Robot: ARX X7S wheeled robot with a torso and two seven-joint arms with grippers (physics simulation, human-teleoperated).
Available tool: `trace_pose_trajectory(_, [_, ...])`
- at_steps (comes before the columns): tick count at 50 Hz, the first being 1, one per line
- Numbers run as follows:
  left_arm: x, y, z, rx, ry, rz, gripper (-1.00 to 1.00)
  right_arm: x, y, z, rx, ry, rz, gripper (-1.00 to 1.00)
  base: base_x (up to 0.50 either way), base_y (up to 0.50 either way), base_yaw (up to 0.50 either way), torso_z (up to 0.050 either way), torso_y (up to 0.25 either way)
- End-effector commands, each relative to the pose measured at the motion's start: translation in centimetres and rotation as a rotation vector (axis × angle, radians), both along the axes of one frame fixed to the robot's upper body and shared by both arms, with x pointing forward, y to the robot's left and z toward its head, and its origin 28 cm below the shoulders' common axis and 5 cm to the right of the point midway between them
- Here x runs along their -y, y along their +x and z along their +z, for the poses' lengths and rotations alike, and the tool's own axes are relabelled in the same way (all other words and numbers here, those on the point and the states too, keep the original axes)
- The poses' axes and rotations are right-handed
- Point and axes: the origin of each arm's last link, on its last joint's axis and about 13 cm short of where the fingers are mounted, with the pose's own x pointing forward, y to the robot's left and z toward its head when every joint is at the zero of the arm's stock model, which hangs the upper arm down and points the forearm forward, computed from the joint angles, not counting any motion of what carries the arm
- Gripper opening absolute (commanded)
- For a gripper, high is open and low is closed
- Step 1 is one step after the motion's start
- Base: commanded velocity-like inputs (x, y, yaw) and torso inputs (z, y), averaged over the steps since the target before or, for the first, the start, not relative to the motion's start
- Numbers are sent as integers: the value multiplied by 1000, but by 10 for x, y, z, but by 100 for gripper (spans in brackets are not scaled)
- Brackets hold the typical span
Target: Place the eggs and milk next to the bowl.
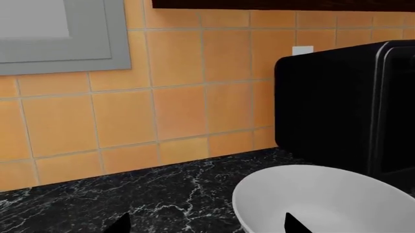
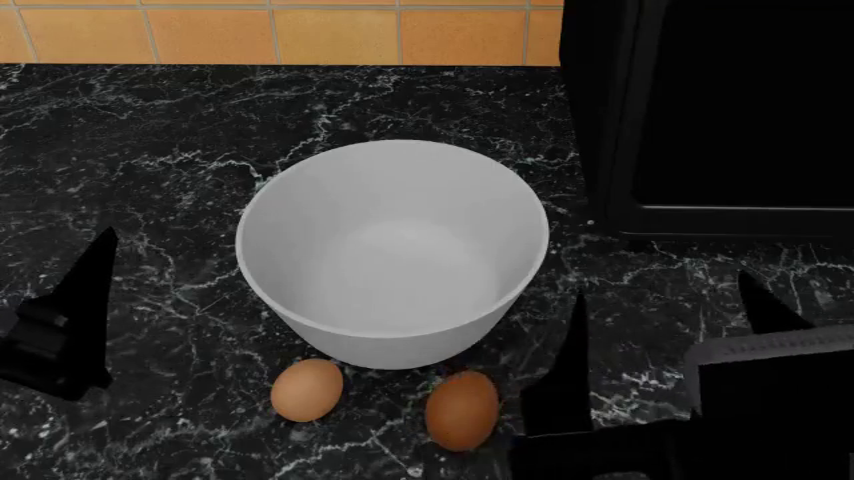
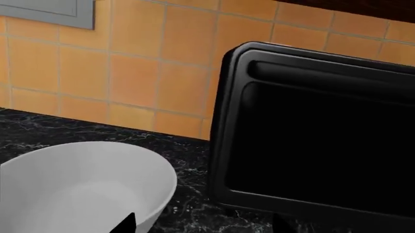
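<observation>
Eggs beside the bowl, milk nowhere in view.

The bowl (image 2: 392, 250) stands upright on the black marble desk (image 2: 160, 150), its mouth facing up. The tan egg (image 2: 307, 389) and the brown egg (image 2: 462, 408) lie at its near side, the tan one just beside its base, the brown one a little further off; each egg's long axis runs roughly toward the bowl. The black microwave (image 2: 721, 110) sits to the bowl's right. The left end effector (image 2: 60, 330) hangs left of the bowl; its two dark fingertips show well apart, so it is open. The right end effector (image 2: 661, 345), right of the bowl near the brown egg, has its fingers spread apart and holds nothing. My worry: a low sweep of the right arm could nudge the brown egg and set it rolling away from the bowl, since eggs roll readily on this smooth desk.
</observation>
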Motion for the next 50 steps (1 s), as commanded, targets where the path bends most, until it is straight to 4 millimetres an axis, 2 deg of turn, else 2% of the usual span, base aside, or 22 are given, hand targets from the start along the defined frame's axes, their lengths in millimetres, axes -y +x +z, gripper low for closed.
trace_pose_trajectory(1, [0, 1, -2, 1, -1, 1, 100, 5, -6, -1, 12, -1, -114, 100, 0, 0, 0, 0, 0])
trace_pose_trajectory(10, [0, 2, -1, 4, 0, 2, 100, 5, -8, -9, 21, 19, -247, 100, 0, 0, 0, 0, 0])
trace_pose_trajectory(19, [-2, 1, -3, 4, 0, 5, 100, 4, -7, -19, -46, 15, -378, 100, 0, 0, 0, 0, 0])
trace_pose_trajectory(30, [0, 3, -4, 2, 9, 2, 100, 6, -7, -26, -76, 11, -450, 100, 0, 0, 0, 0, 0])
trace_pose_trajectory(50, [0, 4, -5, -1, 14, 5, 100, 11, -13, -26, -59, 24, -543, 100, 0, 0, 0, 0, 0])
